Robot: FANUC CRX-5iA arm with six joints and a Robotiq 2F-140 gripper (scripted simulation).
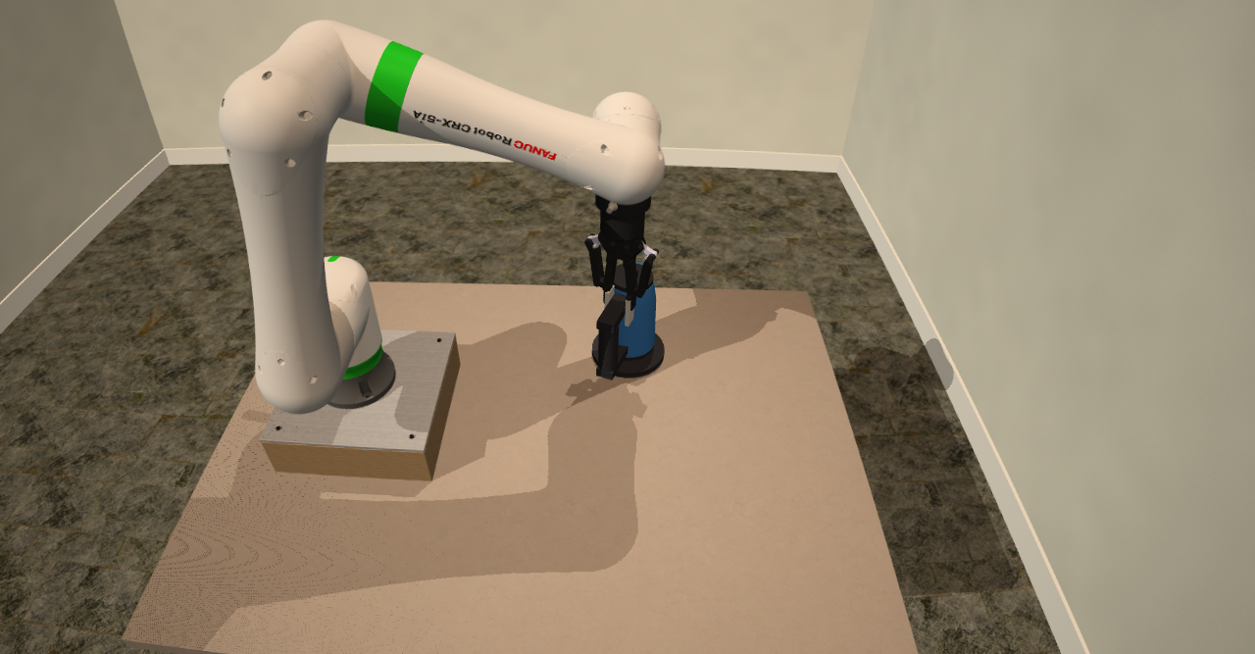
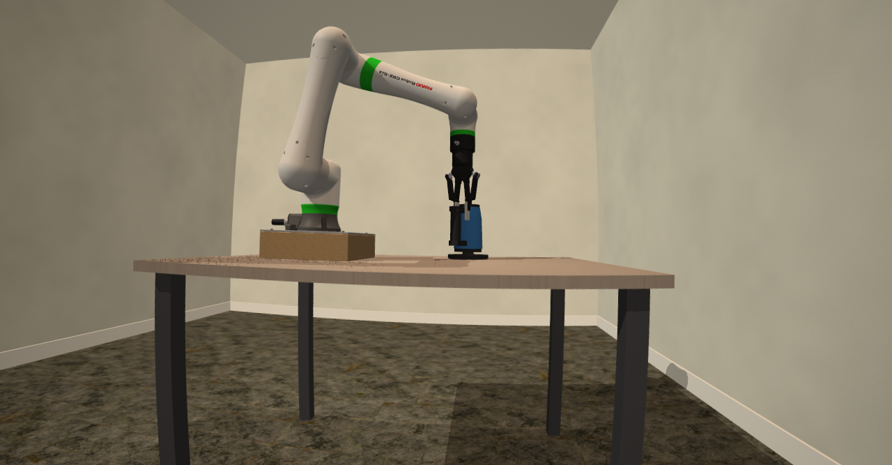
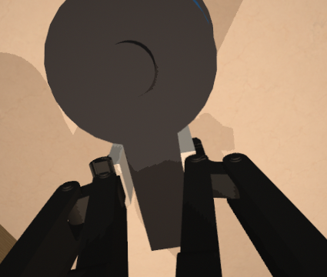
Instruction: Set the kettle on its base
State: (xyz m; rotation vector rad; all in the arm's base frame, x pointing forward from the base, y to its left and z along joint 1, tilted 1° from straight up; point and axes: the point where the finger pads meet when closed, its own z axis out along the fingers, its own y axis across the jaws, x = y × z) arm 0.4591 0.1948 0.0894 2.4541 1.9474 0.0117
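Observation:
The blue kettle (image 1: 638,320) with a dark lid and a black handle (image 1: 609,338) stands upright on its round black base (image 1: 629,362), near the middle of the table. In the exterior view the kettle (image 2: 472,228) sits right on the base (image 2: 467,254). My gripper (image 1: 622,285) comes straight down from above and is shut on the top of the handle. In the wrist view the dark round lid (image 3: 129,58) fills the top, and the handle's top bar (image 3: 155,195) runs between my fingers. The stud and the ring are hidden under the kettle.
The arm's wooden mounting block (image 1: 364,409) stands at the table's left side. The table's edges (image 2: 405,273) lie well away from the kettle. Walls close the room at the right and back.

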